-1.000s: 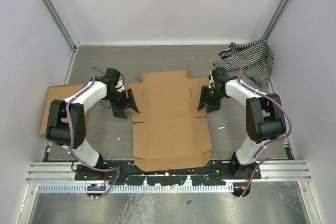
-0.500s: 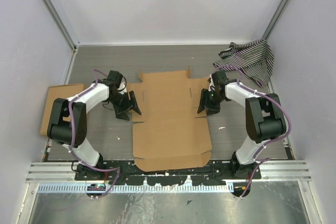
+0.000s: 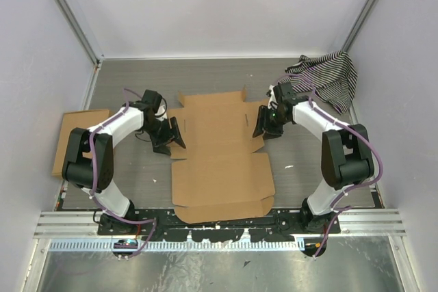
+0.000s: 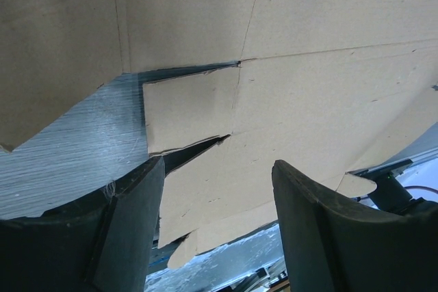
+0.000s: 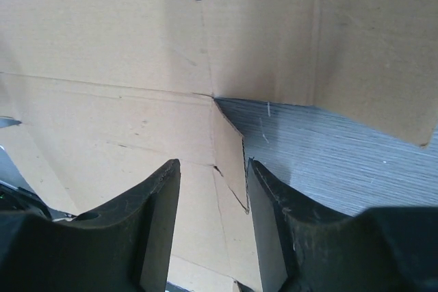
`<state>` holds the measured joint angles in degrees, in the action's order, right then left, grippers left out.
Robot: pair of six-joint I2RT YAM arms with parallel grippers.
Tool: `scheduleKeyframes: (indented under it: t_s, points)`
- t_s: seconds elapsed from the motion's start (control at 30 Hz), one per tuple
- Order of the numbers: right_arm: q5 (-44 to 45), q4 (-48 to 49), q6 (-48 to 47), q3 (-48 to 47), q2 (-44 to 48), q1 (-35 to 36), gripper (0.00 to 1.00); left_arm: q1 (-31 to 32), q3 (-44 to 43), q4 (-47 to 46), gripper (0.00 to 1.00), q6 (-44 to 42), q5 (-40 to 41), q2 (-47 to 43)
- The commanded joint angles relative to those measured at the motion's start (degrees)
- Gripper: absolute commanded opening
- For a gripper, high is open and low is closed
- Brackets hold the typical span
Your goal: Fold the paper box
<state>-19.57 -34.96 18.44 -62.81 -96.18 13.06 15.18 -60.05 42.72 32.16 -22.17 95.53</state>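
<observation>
- A broad, squarish cardboard piece [image 3: 72, 138] is seen flat on the grey table [image 3: 137, 176], at 9 o'clock from the table's middle and well apart from everything else.
- The left gripper [image 3: 172, 136] is held low at the left edge of the paper box [image 3: 219, 169], at about 10 o'clock from the box's centre.
- In the left wrist view, its 2 fingers [image 4: 130, 217] are seen spread wide with nothing clamped. A small side flap and the slit beside it are framed in the gap.
- The paper box is laid open and flat in the middle of the table, between the 2 arms. Its near edge lies at 6 o'clock, close to the arm bases, and a notched panel points to 12 o'clock.
- The right gripper [image 3: 263, 128] is set at the right edge of the box, at about 2 o'clock from its centre.
- In the right wrist view, the 2 fingers [image 5: 147, 223] are parted by a narrower gap. The edge of a small side flap is seen in that gap, but no pinch on it is shown.
- A black-and-white striped cloth [image 3: 328, 80] is bunched in the far corner at 2 o'clock, just beyond the right arm.
</observation>
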Motion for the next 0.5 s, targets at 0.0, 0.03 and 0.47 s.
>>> scheduleKeyframes:
  t_s: [0.0, 0.03, 0.47]
  points:
    - [-0.7, -0.5, 0.7, -2.7, 3.3, 0.5, 0.49, 0.2, -1.7, 1.6, 0.7, -0.8, 0.6, -0.4]
    - [-0.4, -0.7, 0.6, -2.8, 3.2, 0.5, 0.5, 0.2, -1.9, 2.0, 0.7, -0.9, 0.6, -0.1]
    - [7.0, 0.2, 1.3, -0.2, -0.9, 0.4, 0.6, 0.3, -1.6, 2.2, 0.71, -2.5, 4.7, 2.8]
